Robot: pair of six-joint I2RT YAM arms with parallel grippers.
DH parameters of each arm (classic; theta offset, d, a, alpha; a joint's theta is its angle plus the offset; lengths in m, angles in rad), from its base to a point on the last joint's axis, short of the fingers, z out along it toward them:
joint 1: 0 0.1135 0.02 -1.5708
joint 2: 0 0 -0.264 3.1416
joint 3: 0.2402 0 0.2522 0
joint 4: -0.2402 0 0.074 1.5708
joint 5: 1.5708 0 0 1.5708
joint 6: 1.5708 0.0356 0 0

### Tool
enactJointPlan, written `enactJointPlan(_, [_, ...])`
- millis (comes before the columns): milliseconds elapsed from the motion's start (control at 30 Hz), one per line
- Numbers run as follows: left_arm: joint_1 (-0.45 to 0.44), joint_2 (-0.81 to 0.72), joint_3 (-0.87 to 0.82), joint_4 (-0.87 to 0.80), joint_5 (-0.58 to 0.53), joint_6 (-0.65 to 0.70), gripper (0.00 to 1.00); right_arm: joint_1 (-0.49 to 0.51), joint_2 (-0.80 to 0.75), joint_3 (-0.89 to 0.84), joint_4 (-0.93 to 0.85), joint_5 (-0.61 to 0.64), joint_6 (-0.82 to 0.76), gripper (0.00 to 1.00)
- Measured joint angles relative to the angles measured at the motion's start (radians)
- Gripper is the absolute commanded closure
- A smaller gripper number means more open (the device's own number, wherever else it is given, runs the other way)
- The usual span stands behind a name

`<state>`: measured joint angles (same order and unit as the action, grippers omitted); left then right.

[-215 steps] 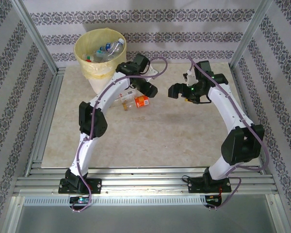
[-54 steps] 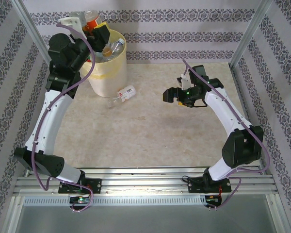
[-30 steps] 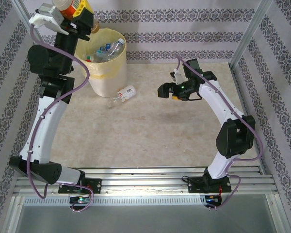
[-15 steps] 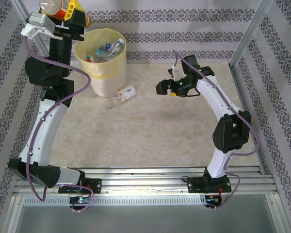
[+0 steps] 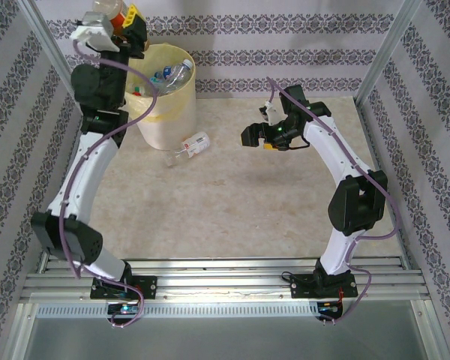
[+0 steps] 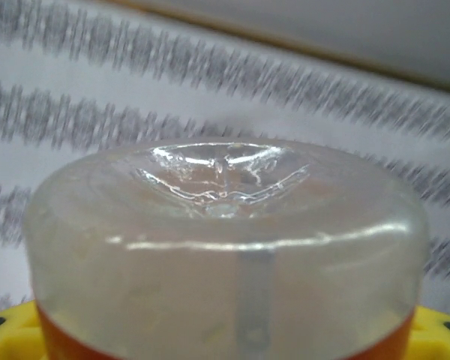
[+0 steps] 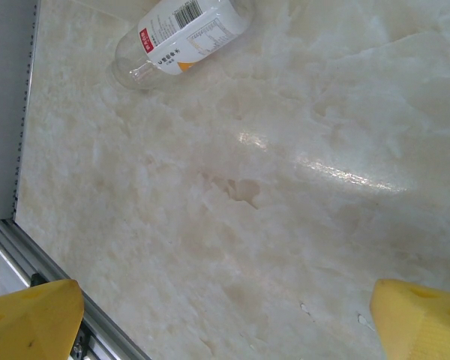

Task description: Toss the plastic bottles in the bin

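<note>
Left gripper (image 5: 118, 16) is clenching the orange bottle (image 6: 225, 247) high beside the bin (image 5: 161, 129). It is best centred over the opening before release. Right gripper (image 5: 249, 137) is hovering, jaws parted, near the lying bottle (image 7: 186, 34).

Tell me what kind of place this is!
It looks like a robot practice booth, not a home. A left arm and a right arm are bolted to a metal rail at the edge of a table, metal posts hold patterned walls, and the bin holds bottles.
</note>
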<state>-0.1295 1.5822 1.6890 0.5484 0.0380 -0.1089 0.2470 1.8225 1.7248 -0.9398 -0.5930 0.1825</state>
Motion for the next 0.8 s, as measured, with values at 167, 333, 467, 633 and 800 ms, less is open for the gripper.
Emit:
enactJointPlan(167, [0.029,0.183,0.129,-0.315,-0.035,0.019,0.21,0.000,0.000,0.000,-0.005,0.000,0.000,0.02])
enactJointPlan(333, [0.034,0.274,0.181,-0.574,-0.022,0.013,0.01,0.000,0.000,-0.001,-0.012,0.000,0.000,0.02])
enactJointPlan(467, [0.034,0.282,0.275,-0.705,-0.001,0.011,0.00,0.000,-0.004,-0.018,-0.008,0.000,0.000,0.02])
enactJointPlan(633, [0.032,0.266,0.412,-0.765,0.042,0.011,0.00,0.000,-0.011,-0.048,-0.006,0.001,0.001,0.02])
enactJointPlan(800, [0.031,0.214,0.432,-0.805,0.080,0.011,0.00,0.007,-0.029,-0.059,0.000,0.004,0.001,0.02])
